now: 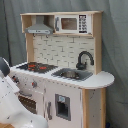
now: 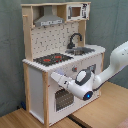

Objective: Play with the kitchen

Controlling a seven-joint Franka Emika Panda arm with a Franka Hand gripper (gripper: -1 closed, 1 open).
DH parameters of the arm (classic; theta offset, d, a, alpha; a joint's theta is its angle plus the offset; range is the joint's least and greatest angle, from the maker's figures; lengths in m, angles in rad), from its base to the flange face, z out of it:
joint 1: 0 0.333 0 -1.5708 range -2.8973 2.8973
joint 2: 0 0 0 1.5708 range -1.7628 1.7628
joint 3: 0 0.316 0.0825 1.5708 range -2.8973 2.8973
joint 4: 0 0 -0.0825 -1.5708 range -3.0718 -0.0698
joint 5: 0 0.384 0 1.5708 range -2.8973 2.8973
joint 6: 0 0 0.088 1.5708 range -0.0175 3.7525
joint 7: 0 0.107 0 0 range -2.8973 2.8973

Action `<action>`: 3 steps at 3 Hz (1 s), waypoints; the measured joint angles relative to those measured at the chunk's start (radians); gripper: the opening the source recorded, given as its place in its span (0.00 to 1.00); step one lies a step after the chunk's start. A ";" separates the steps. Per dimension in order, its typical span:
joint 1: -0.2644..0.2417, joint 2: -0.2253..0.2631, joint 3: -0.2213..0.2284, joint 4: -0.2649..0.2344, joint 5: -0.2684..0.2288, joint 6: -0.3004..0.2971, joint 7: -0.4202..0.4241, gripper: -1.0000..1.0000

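Kitchen (image 2: 50, 75): fills the left and centre of the second exterior view, standing on a wooden floor (image 2: 20, 119); in the first exterior view it spans centre frame.
Hob (image 2: 52, 58): black and red, left part of the counter (image 2: 30, 62) in the second exterior view.
Oven door (image 2: 62, 99): windowed panel, lower centre, behind the arm's tip.
Hand (image 2: 54, 76): centre of the second exterior view, just before the white front below the hob; whether it is open or holds anything, cannot tell.
Sink (image 2: 82, 50) and tap (image 2: 73, 39): right of the hob.
Arm (image 2: 107, 70): enters from the right edge.
Handling (judgement): stiff wood and panel, too heavy to lift; small knobs and the door handle look like the sensible holds, taken gently.
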 joint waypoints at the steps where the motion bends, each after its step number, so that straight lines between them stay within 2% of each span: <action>1: 0.001 -0.003 0.001 -0.001 -0.007 -0.007 -0.104 0.00; 3: 0.004 -0.009 0.001 -0.006 -0.031 -0.024 -0.334 0.00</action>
